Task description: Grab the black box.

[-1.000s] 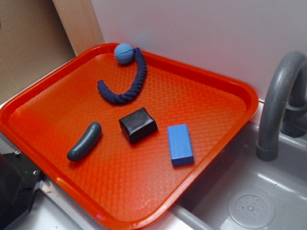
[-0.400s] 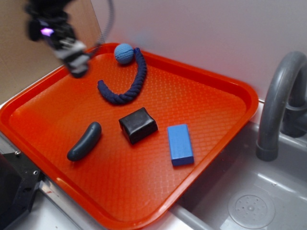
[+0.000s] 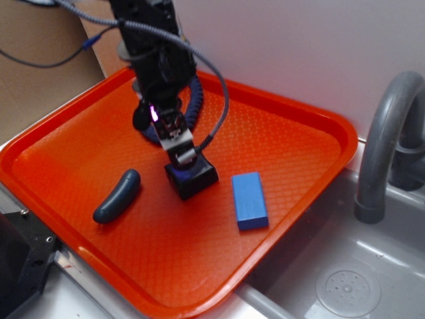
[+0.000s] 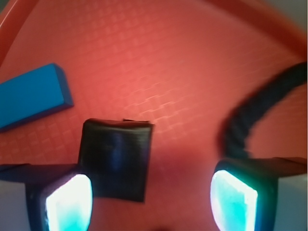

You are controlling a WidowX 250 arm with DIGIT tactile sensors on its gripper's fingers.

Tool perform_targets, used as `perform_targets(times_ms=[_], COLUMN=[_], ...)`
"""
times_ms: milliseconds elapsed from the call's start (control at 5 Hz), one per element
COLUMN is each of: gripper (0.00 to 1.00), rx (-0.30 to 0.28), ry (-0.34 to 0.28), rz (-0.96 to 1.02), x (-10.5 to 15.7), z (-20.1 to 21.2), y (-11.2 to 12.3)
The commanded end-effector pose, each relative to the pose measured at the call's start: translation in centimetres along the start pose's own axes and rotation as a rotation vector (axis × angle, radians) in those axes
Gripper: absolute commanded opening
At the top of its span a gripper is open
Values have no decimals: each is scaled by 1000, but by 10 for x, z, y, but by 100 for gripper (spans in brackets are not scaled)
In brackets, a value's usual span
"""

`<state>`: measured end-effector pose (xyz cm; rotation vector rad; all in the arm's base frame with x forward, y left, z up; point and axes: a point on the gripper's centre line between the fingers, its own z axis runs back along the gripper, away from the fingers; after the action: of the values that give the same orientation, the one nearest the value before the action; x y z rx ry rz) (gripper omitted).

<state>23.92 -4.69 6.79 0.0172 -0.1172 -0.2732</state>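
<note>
The black box (image 3: 193, 178) sits near the middle of the orange tray (image 3: 299, 139); in the wrist view the black box (image 4: 115, 158) lies mostly within the gap between my fingertips, toward the left one. My gripper (image 3: 178, 147) hangs directly over the box's back edge and stands open (image 4: 150, 202), its two lit pads wide apart with the box in view between them. The arm hides part of the box's top in the exterior view.
A flat blue block (image 3: 249, 200) lies right of the box. A grey-blue sausage-shaped toy (image 3: 117, 195) lies to its left. A dark blue rope (image 3: 193, 106) curves behind the arm, also beside my right finger (image 4: 250, 113). A grey sink (image 3: 345, 279) and tap (image 3: 385, 139) are at right.
The arm came into view at the top left, then swept right and down across the tray to above the black box. The objects on the tray have stayed put.
</note>
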Motion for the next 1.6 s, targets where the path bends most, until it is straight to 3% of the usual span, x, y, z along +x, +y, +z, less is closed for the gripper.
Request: perform_targets(times_ms=[0,200,400,600,800,1000,1200,1400], gripper=[100,100,100,100,100,100,100,100], rx=[-2,-2,74,-9,-106,-159,-124,-26], ry=[-36,-36,-5,11,29,35,10,-5], rz=[18,18,-46,-134,-195,-248,-251,-229], x=[7,7,13,20,21,15,7,-6], z=[7,7,-19,-51,-56,-39,-17,8], y=[-3,-3,-23,-55,-87,-107,-105,-81])
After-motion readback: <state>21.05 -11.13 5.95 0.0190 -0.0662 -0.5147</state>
